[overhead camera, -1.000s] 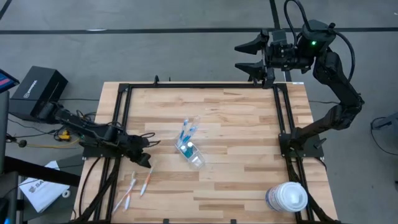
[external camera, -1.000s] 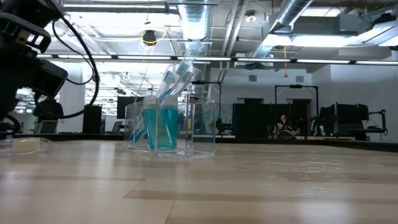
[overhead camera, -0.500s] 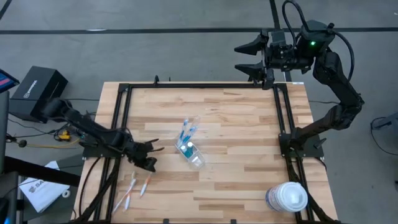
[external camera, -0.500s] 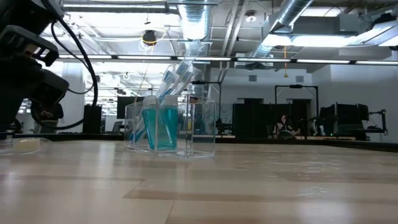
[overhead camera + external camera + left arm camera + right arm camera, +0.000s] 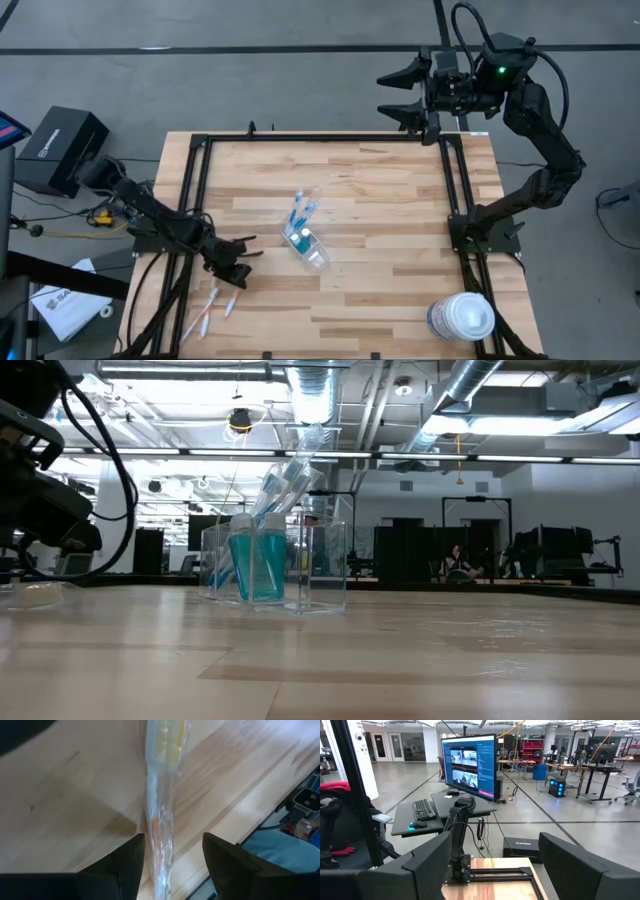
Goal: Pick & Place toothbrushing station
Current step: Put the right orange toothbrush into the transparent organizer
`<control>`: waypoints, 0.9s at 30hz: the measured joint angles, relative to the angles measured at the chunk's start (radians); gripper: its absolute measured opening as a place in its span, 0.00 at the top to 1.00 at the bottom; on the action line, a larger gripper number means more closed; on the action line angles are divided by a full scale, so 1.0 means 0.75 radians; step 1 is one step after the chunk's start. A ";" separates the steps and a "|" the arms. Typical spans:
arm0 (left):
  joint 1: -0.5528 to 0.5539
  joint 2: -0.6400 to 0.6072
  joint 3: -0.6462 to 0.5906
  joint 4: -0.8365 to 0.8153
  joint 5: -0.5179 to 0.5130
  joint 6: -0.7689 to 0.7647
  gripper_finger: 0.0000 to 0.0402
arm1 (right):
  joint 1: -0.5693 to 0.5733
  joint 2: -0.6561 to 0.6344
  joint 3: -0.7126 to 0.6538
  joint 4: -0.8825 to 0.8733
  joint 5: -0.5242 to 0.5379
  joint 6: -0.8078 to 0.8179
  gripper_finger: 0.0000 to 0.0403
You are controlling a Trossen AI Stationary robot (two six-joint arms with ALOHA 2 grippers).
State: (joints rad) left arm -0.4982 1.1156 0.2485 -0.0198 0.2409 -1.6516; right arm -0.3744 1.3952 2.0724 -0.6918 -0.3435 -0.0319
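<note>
A small clear cup (image 5: 311,246) stands mid-table and holds teal tubes (image 5: 256,565) and blue toothbrushes (image 5: 300,212) that lean out of its top. Three white-and-orange toothbrushes (image 5: 210,308) lie flat on the wood near the table's near left corner. My left gripper (image 5: 234,268) is low over their far ends, open and slanting down. In the left wrist view a toothbrush in a clear wrapper (image 5: 160,805) runs between the two fingers, closer to one of them; no touch shows. My right gripper (image 5: 398,92) stands open, high beyond the table's far edge.
A big round white-lidded tub (image 5: 462,316) stands at the near right corner. A black frame (image 5: 320,140) runs around the tabletop. A black box (image 5: 60,148) sits off the table's left side. Bare wood lies between the cup and the tub.
My left gripper has moved toward the table's near edge and sunk lower, coming over the far ends of the loose toothbrushes, its fingers still open. The cup and toothbrushes have not moved.
</note>
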 joint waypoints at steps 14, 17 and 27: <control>-0.018 0.000 0.000 0.002 -0.045 0.024 0.83 | 0.000 0.000 0.000 0.004 0.000 -0.003 0.28; -0.018 0.000 0.000 0.011 -0.035 0.062 0.95 | 0.000 0.000 0.000 0.006 0.000 -0.003 0.28; -0.018 0.000 0.000 0.180 -0.255 0.101 1.00 | 0.000 0.000 0.001 0.069 0.000 -0.003 0.28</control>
State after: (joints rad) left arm -0.5114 1.1155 0.2485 0.1151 0.0493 -1.5757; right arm -0.3744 1.3952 2.0727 -0.6401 -0.3434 -0.0341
